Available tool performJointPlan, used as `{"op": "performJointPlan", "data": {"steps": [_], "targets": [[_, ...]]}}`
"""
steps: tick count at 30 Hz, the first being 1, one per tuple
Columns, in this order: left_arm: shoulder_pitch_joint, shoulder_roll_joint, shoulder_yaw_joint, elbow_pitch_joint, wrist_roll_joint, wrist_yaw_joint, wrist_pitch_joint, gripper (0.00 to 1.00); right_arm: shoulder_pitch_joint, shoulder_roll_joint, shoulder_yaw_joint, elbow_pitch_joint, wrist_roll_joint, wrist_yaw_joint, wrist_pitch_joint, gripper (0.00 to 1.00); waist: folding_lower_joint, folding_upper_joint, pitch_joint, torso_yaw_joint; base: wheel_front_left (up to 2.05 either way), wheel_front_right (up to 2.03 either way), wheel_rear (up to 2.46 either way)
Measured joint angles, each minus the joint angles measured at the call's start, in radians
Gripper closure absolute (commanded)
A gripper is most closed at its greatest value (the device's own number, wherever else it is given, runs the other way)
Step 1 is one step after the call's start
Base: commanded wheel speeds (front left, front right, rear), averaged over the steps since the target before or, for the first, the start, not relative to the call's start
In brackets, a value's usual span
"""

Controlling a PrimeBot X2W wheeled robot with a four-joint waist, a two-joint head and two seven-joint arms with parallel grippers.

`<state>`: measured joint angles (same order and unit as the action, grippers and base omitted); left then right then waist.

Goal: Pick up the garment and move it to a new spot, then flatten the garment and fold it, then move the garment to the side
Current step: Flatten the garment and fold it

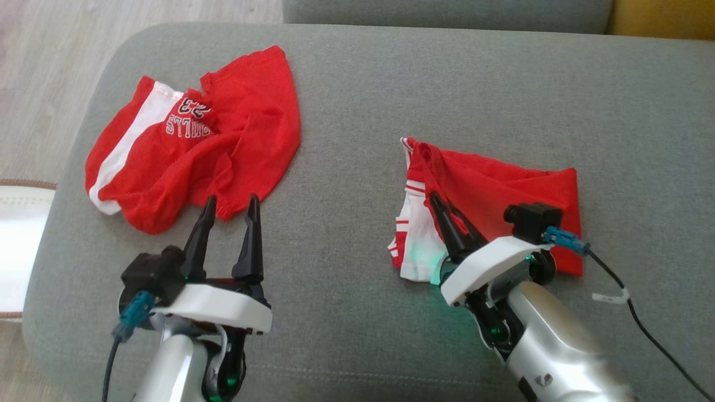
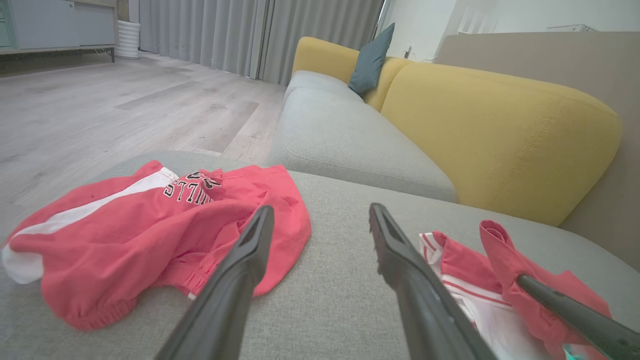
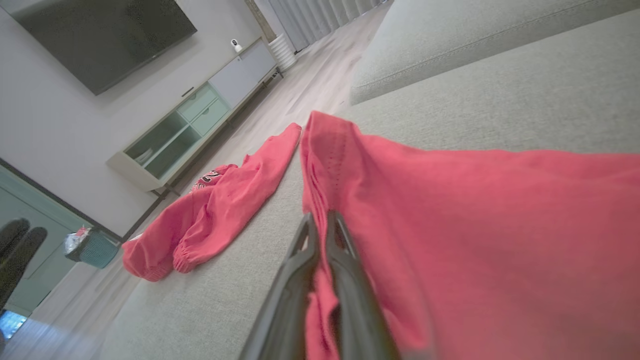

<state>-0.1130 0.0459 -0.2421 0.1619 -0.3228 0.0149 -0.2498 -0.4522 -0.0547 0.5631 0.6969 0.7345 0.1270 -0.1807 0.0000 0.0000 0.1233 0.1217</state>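
Eyeballing your setup, biggest worry first: that grey sofa cushion [image 1: 357, 84] is soft and grippy, so if you drag instead of lift, the cloth will probably bunch up rather than slide. Next, the red Bulls shorts [image 1: 246, 128] lie crumpled at the cushion's left end, well apart from the piece you're working. Don't pick a drop spot over there or the two reds could tangle. ~ seamripper

Agreed. Your red jersey [image 1: 503, 184] sits on the right half of the cushion, and the right gripper [image 1: 434, 196] is clenched on a fold near its striped white edge. Looks like a thin pinch to me, so a quick pull could slip it out or lift just that flap. The left gripper [image 1: 232, 198] is spread wide with nothing in it, tips just beside the shorts' hem. Nudge forward and you'd hook the wrong garment. Smallest thing: the black cable [image 1: 642, 324] off your right wrist runs near the jersey's corner and might snag. ~ lintroller
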Motion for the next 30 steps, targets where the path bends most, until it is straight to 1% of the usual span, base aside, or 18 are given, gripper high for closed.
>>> {"op": "performJointPlan", "data": {"steps": [5,6,7,8,9,12,15,17,20,22,24,27,30], "targets": [[-0.001,0.0,-0.002,0.012,-0.001,0.002,0.0,0.0,-0.033,-0.003,0.066,0.072,0.02,0.0,-0.035,1.0,0.0,0.0,0.007,0.009,0.0,0.0,0.0],[-0.001,0.0,-0.002,0.013,-0.001,0.002,0.0,0.0,-0.035,-0.003,0.078,0.082,0.026,0.0,-0.041,0.73,0.0,0.0,0.008,0.009,0.0,0.0,0.0],[-0.002,0.0,-0.002,0.016,-0.001,0.002,0.0,0.0,-0.036,-0.005,0.095,0.086,0.034,0.0,-0.045,0.0,0.0,0.0,0.008,0.01,0.0,0.0,0.0],[-0.002,0.0,-0.002,0.018,-0.001,0.002,0.0,0.0,-0.036,-0.008,0.118,0.08,0.057,0.0,-0.048,0.0,0.0,0.0,0.009,0.01,0.0,0.0,0.0],[-0.002,0.0,-0.002,0.018,-0.001,0.002,0.0,0.0,-0.036,-0.008,0.118,0.08,0.057,0.0,-0.048,0.0,0.0,0.0,0.009,0.01,0.0,0.0,0.0],[-0.003,0.0,-0.001,0.022,-0.001,0.002,0.0,0.0,-0.036,-0.015,0.216,0.019,0.149,0.0,-0.048,0.0,0.0,0.0,0.009,0.007,0.0,0.0,0.0],[-0.003,0.0,0.0,0.023,-0.001,0.003,0.0,0.0,-0.039,-0.011,0.29,-0.019,0.197,0.0,-0.048,0.0,0.0,0.0,0.007,-0.001,0.0,0.0,0.0],[-0.003,0.0,0.001,0.023,-0.001,0.003,0.0,0.0,-0.05,-0.01,0.301,-0.015,0.211,0.0,-0.049,0.0,0.0,0.0,0.004,-0.008,0.0,0.0,0.0],[-0.003,0.0,0.005,0.022,-0.001,0.003,0.0,0.0,-0.089,-0.011,0.275,0.018,0.196,0.0,-0.06,0.0,0.0,0.0,-0.002,-0.023,0.0,0.0,0.0],[-0.003,0.0,0.011,0.017,-0.001,0.003,0.0,0.0,-0.121,-0.011,0.24,0.039,0.156,0.0,-0.067,0.0,0.0,0.0,-0.006,-0.035,0.0,0.0,0.0],[-0.003,0.0,0.024,0.001,0.001,0.003,0.0,0.0,-0.146,-0.011,0.182,0.048,0.083,0.0,-0.067,0.0,0.0,0.0,-0.009,-0.05,0.0,0.0,0.0],[-0.002,0.001,0.034,-0.027,0.001,0.004,0.0,0.0,-0.159,-0.012,0.067,0.028,-0.093,0.0,-0.067,0.0,0.0,0.0,-0.013,-0.077,0.0,0.0,0.0],[-0.002,0.0,0.037,-0.052,0.0,0.004,0.0,0.0,-0.138,-0.012,-0.053,-0.029,-0.283,0.0,-0.067,0.0,0.0,0.0,-0.016,-0.106,0.0,0.0,0.0]]}}
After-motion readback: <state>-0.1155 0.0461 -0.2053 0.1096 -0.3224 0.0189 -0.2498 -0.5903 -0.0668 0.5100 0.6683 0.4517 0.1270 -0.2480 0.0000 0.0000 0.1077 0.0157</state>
